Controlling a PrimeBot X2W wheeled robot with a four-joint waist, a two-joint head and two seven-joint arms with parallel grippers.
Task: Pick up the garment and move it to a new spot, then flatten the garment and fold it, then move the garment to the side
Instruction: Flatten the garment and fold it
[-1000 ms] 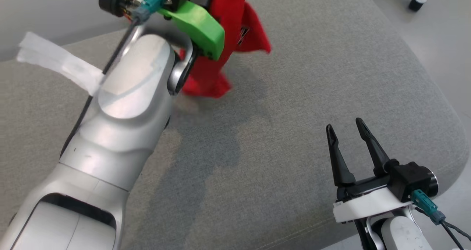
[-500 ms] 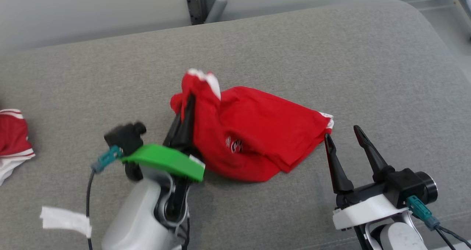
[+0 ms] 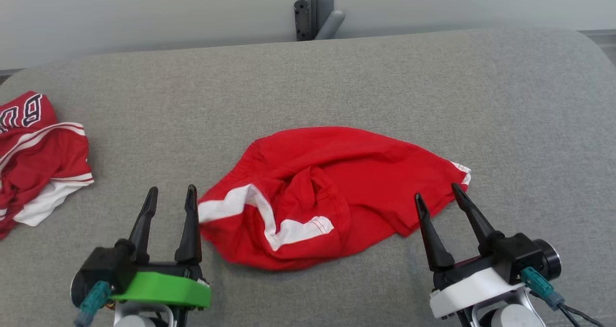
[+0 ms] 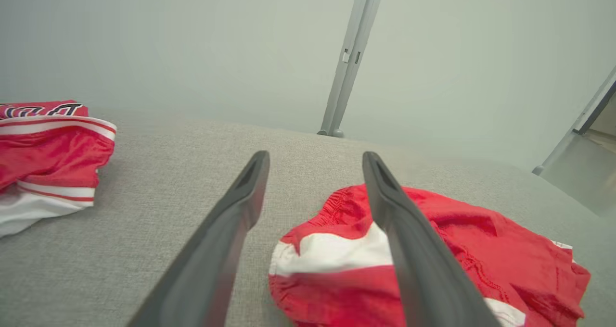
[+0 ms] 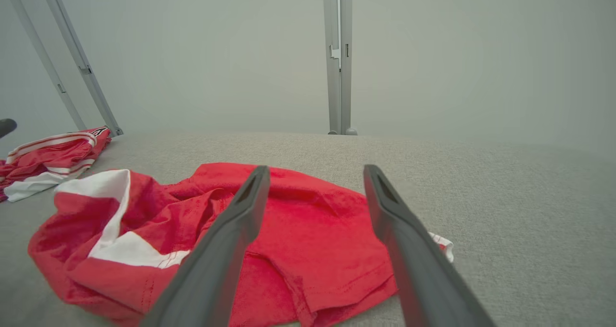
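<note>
Released since the earlier frame, the red garment [image 3: 337, 182] is no longer gripped by my left claw [image 3: 172, 189], which stands spread and empty at lower left, its right fingertip just beside the garment's white-banded edge. My right claw [image 3: 436, 191], likewise spread and empty, sits at lower right, tips at the garment's near right hem. I see the garment lying crumpled mid-surface [image 3: 433, 86]. A second red-and-white garment [image 3: 38, 144] lies well apart, far left. A grey post [image 3: 313, 9] rises behind.
</note>
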